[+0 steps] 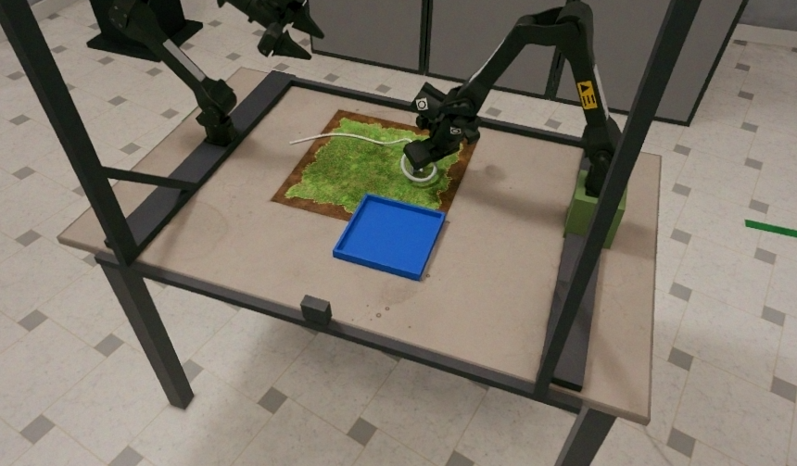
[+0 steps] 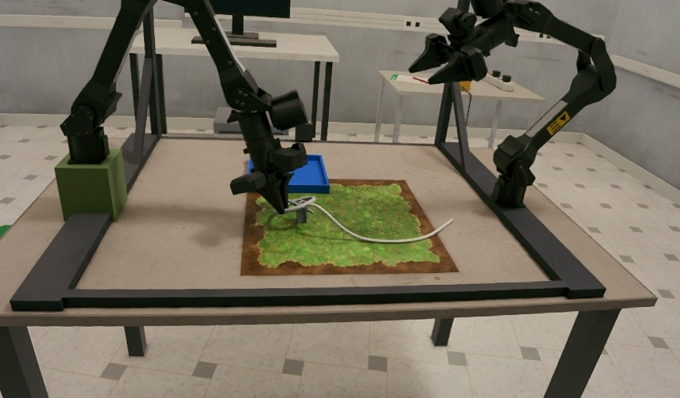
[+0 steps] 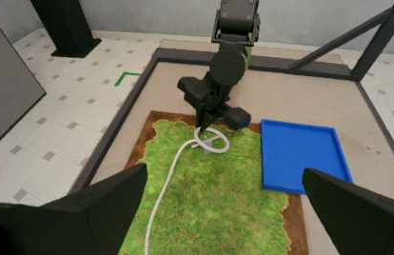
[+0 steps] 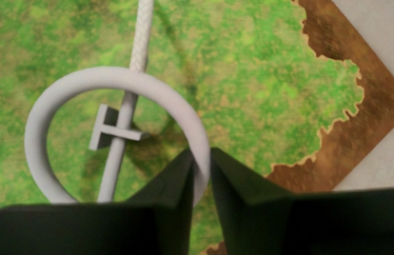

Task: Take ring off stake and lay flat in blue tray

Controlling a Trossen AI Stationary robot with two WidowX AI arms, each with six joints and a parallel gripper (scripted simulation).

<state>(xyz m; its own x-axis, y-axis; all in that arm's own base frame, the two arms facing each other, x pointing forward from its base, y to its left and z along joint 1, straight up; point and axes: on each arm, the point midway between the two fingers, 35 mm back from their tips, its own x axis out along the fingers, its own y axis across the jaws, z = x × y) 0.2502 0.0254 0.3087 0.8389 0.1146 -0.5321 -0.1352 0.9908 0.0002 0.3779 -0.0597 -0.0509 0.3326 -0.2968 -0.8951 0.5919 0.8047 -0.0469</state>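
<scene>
The pale grey ring (image 4: 174, 102) is pinched at its rim by my right gripper (image 4: 201, 156), which is shut on it. The ring hangs slightly tilted at the top of the short grey stake (image 4: 112, 130), and the stake shows inside the ring from above. Both stand on the green grass mat (image 1: 370, 164). The ring (image 2: 300, 205) and stake (image 2: 301, 215) also show in the exterior view, with the right gripper (image 2: 277, 200) beside them. A white rope (image 2: 381, 236) runs from the ring across the mat. The blue tray (image 1: 390, 234) lies empty beside the mat. My left gripper (image 1: 294, 34) is open, high above the table's far corner.
A dark frame rail (image 2: 526, 228) borders the table. Upright posts (image 1: 616, 161) stand at the table's edges. A green block (image 1: 591, 211) carries the right arm's base.
</scene>
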